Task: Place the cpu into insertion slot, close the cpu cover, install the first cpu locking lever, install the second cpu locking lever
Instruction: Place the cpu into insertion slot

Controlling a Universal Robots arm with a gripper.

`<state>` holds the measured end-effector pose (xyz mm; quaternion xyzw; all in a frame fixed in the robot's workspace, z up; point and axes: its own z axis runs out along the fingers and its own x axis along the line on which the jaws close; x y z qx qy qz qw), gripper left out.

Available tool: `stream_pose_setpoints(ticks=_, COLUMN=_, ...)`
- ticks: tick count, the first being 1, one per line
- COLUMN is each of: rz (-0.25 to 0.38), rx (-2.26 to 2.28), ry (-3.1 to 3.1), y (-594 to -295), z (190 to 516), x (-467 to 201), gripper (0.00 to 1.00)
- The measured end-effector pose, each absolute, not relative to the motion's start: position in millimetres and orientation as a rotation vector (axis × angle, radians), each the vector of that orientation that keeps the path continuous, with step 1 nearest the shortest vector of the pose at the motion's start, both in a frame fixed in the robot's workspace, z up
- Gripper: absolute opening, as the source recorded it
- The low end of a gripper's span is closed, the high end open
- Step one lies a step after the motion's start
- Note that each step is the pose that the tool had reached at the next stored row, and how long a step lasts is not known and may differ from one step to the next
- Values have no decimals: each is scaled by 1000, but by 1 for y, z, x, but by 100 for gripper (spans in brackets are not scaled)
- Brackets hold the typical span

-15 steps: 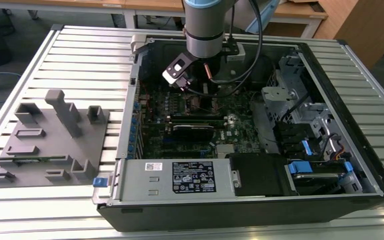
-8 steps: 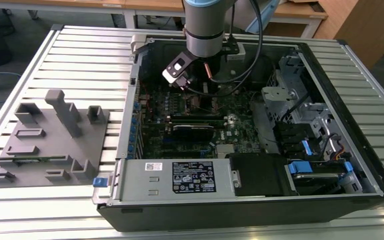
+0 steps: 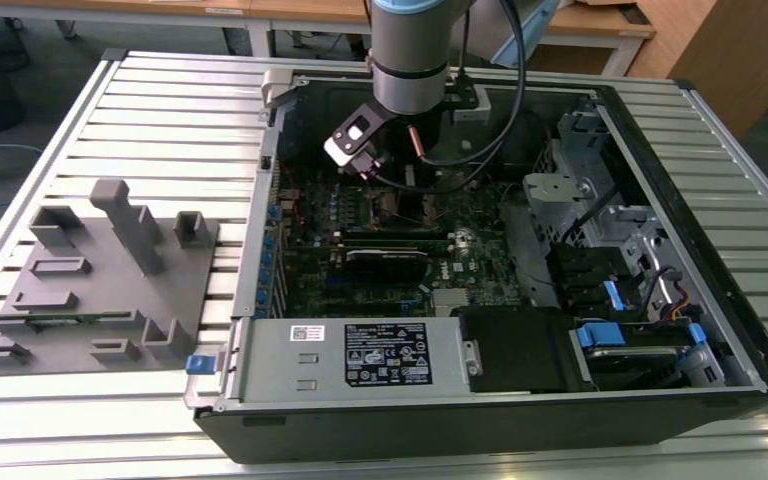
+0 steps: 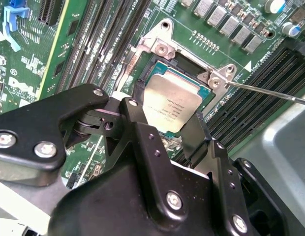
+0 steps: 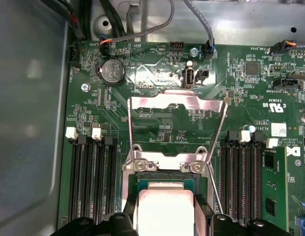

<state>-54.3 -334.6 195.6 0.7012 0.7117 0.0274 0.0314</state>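
The cpu [image 4: 170, 102], a flat silver-grey square chip, sits between the two black fingers [image 4: 137, 96] of my gripper [image 4: 165, 112], which is shut on its edges. It hangs right at the teal-rimmed insertion slot [image 5: 165, 182] on the green motherboard; I cannot tell whether it rests in the slot or just above it. The first wrist view shows the cpu [image 5: 165, 204] in my gripper [image 5: 165, 219], with the cpu cover [image 5: 177, 101] swung open and lying back beyond the slot. Two thin locking levers [image 5: 129, 129] [image 5: 219, 135] stand released on either side. In the exterior view, my gripper [image 3: 381, 172] reaches down into the open case.
Black memory slots [image 5: 92, 179] flank the socket on both sides. Cables [image 3: 491, 120] hang beside the arm. The case walls [image 3: 253, 230] enclose the board, with drive cages [image 3: 598, 230] at the exterior view's right. A grey fixture tray [image 3: 91, 290] lies outside at the exterior view's left.
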Motion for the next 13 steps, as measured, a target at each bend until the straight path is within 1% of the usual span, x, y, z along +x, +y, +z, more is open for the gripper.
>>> stream_pose_setpoints(ticks=13, rz=84, rx=2164, ry=2189, y=-335, z=195, x=-54, gripper=54)
